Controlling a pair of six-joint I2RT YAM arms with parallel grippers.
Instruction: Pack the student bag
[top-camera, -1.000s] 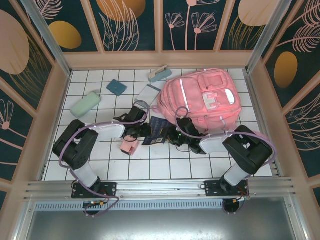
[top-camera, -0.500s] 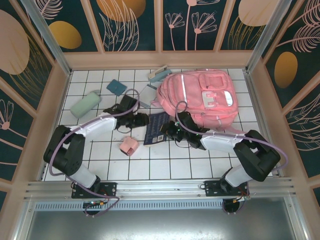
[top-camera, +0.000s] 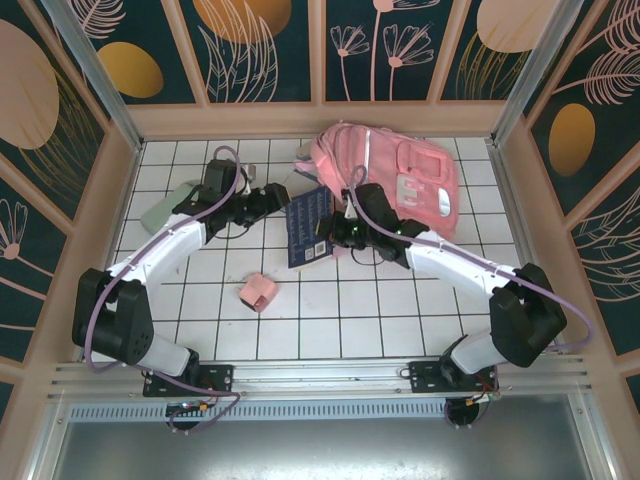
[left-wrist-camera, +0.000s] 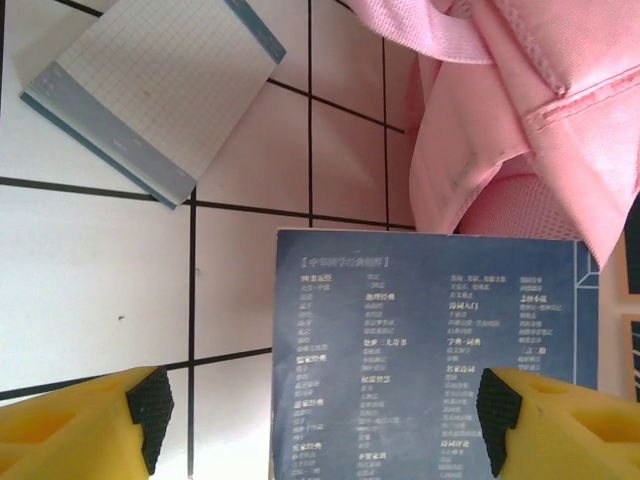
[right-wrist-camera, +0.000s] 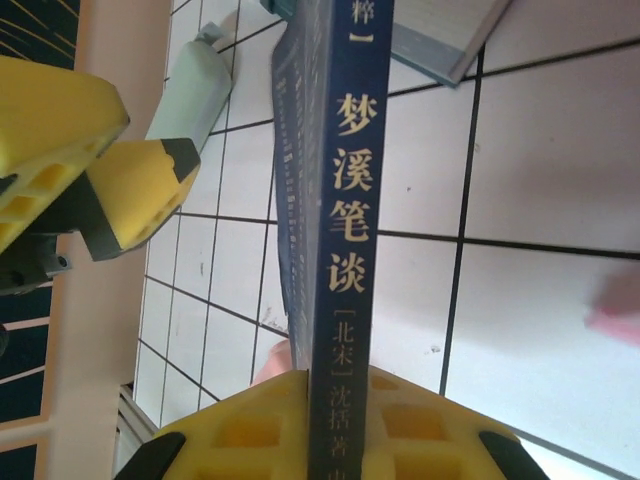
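Nearest the arm bases, a small pink box (top-camera: 260, 292) sits alone on the white tiled table (top-camera: 350, 325), well apart from both grippers. Further in, right of centre, the right gripper (right-wrist-camera: 335, 440) is pressed together on a dark blue book (right-wrist-camera: 345, 230), one yellow finger on each cover, with the spine and its gold lettering facing the wrist camera. The book is held on edge, its printed back cover turned toward the left arm. The left gripper (left-wrist-camera: 325, 420) stands just beside that cover with its jaws spread wide, and the black pads (left-wrist-camera: 150, 415) are clear of the book on either side. Beyond the book lies the student bag (top-camera: 400, 180), crumpled at the far right of the table against the back wall, its white patch uppermost. In the left wrist view its pink fabric overlaps the book's upper right corner. A grid-paper pad (left-wrist-camera: 150, 90) lies flat on the tiles just left of the bag. A pale green pouch (top-camera: 158, 212) rests at the far left, well apart from the bag.
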